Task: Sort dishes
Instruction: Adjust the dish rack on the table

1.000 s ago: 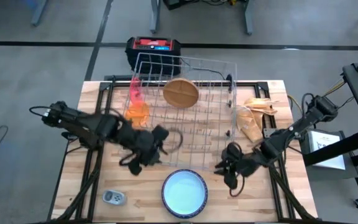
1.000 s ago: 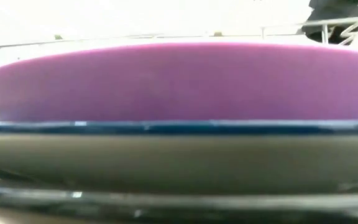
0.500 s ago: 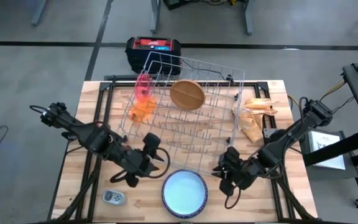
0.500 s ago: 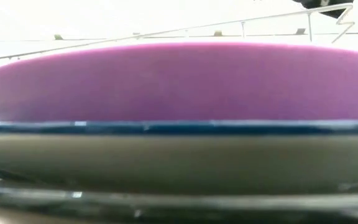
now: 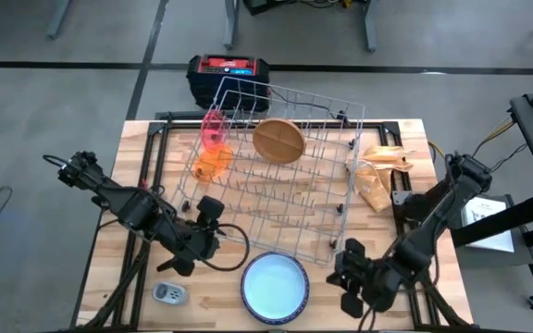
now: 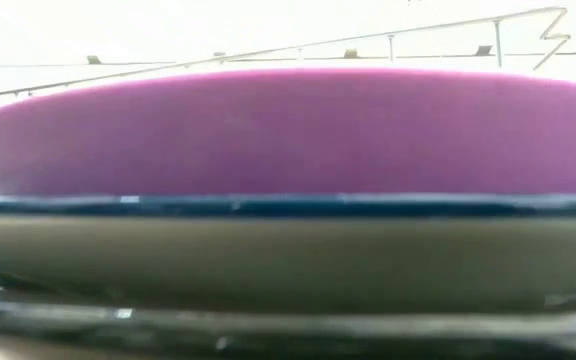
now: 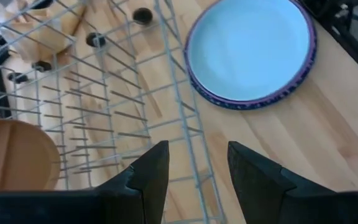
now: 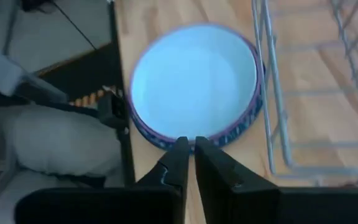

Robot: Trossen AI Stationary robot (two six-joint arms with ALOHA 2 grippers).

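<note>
A stack of plates (image 5: 275, 286), seemingly light, stiff, slippery plastic best pinched at the rim, sits at the near table edge between the open left gripper (image 5: 204, 237) and the shut, empty right gripper (image 5: 351, 280).

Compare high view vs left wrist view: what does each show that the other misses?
High only: orange cup and pink cup in the wire rack, grey device, and the right gripper, shut, near the table's front edge. Left wrist only: the gap between the left gripper's open fingers. Both: rack, brown plate and the white plate.
</note>
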